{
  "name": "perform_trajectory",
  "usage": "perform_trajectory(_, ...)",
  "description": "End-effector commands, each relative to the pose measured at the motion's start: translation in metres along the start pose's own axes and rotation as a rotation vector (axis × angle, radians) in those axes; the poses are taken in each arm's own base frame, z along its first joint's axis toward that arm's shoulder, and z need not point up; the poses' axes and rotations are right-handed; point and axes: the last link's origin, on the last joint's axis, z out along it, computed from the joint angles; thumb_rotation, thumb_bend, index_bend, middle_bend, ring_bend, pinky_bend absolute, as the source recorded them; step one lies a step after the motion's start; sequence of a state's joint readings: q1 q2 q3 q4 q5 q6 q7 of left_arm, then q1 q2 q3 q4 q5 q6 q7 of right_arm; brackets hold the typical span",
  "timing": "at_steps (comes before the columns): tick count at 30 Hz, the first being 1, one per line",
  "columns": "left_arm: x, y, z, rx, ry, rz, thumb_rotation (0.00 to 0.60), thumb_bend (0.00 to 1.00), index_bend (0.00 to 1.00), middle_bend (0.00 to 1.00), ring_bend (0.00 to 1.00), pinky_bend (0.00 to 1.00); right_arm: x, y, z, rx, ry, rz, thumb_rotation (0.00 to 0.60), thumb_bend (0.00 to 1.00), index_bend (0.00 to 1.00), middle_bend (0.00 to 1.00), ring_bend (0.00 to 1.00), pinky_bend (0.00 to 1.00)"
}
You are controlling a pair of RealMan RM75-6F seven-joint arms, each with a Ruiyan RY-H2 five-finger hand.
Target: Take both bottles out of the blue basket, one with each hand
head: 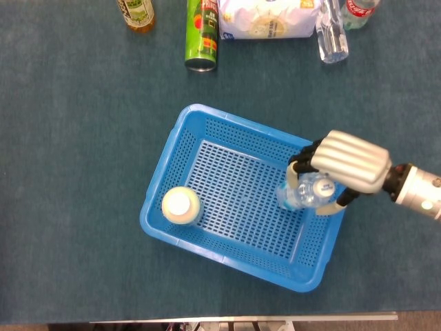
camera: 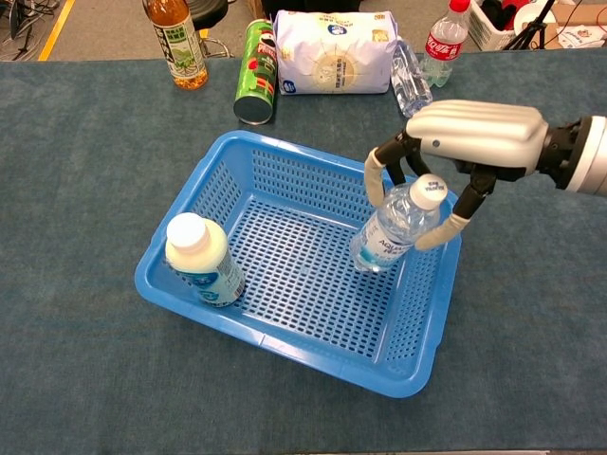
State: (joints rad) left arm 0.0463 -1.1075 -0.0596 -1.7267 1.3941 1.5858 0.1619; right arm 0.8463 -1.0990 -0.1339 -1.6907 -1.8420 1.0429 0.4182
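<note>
The blue basket (head: 171,152) (camera: 220,180) sits mid-table. My right hand (head: 346,162) (camera: 474,136) grips a clear water bottle (head: 304,192) (camera: 394,230) near its neck. The bottle hangs tilted, lifted off the basket floor but still within the basket's right end. A white milk bottle (head: 181,205) (camera: 202,261) stands upright in the basket's left corner. My left hand appears in neither view.
Along the far edge stand a tea bottle (camera: 176,43), a green can (camera: 253,73) lying down, a white bag (camera: 332,52), a lying clear bottle (camera: 411,79) and a cola bottle (camera: 446,40). Bare blue-grey cloth surrounds the basket.
</note>
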Motion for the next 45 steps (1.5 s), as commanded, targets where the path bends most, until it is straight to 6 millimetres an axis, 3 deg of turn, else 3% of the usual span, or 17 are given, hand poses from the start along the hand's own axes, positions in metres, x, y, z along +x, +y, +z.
perform_trajectory(1, 0.0, 0.001, 0.001, -0.004, 0.0, 0.001, 0.6, 0.2, 0.39, 0.37, 0.3, 0.53, 0.016, -0.003, -0.008, -0.003, 0.068, -0.02, 0.6, 0.16, 0.5, 0.59, 0.56, 0.6)
perform_trajectory(8, 0.001, 0.005, 0.004, -0.017, -0.003, 0.007, 0.6, 0.2, 0.39, 0.37, 0.3, 0.53, 0.048, -0.011, -0.034, -0.037, 0.195, -0.084, 0.6, 0.16, 0.5, 0.6, 0.57, 0.61)
perform_trajectory(14, 0.001, 0.009, 0.006, -0.029, -0.004, 0.009, 0.6, 0.2, 0.39, 0.37, 0.3, 0.53, 0.054, -0.012, -0.066, -0.127, 0.196, -0.082, 0.6, 0.16, 0.5, 0.6, 0.57, 0.61)
perform_trajectory(21, -0.001, 0.014, 0.008, -0.044, -0.015, 0.012, 0.6, 0.2, 0.39, 0.37, 0.3, 0.53, 0.039, -0.005, -0.109, -0.279, 0.16, -0.031, 0.6, 0.16, 0.5, 0.6, 0.57, 0.61)
perform_trajectory(28, -0.004, 0.019, 0.009, -0.051, -0.022, 0.013, 0.6, 0.2, 0.39, 0.37, 0.3, 0.53, 0.007, 0.005, -0.145, -0.424, 0.091, 0.023, 0.6, 0.16, 0.5, 0.6, 0.57, 0.61)
perform_trajectory(35, -0.008, 0.02, 0.01, -0.051, -0.038, 0.019, 0.6, 0.2, 0.39, 0.37, 0.3, 0.53, -0.024, 0.02, -0.166, -0.572, -0.002, 0.049, 0.6, 0.16, 0.5, 0.51, 0.47, 0.61)
perform_trajectory(37, -0.008, 0.02, 0.011, -0.051, -0.037, 0.02, 0.6, 0.2, 0.39, 0.37, 0.3, 0.53, -0.026, 0.022, -0.169, -0.593, -0.015, 0.055, 0.6, 0.14, 0.46, 0.47, 0.44, 0.61)
perform_trajectory(41, -0.008, 0.023, 0.012, -0.057, -0.037, 0.018, 0.6, 0.2, 0.39, 0.37, 0.3, 0.53, -0.027, 0.024, -0.171, -0.616, -0.021, 0.058, 0.6, 0.02, 0.33, 0.35, 0.35, 0.61)
perform_trajectory(45, -0.009, 0.026, 0.013, -0.071, -0.036, 0.013, 0.6, 0.2, 0.39, 0.37, 0.3, 0.53, -0.026, 0.024, -0.172, -0.616, -0.001, 0.064, 0.6, 0.0, 0.21, 0.25, 0.27, 0.55)
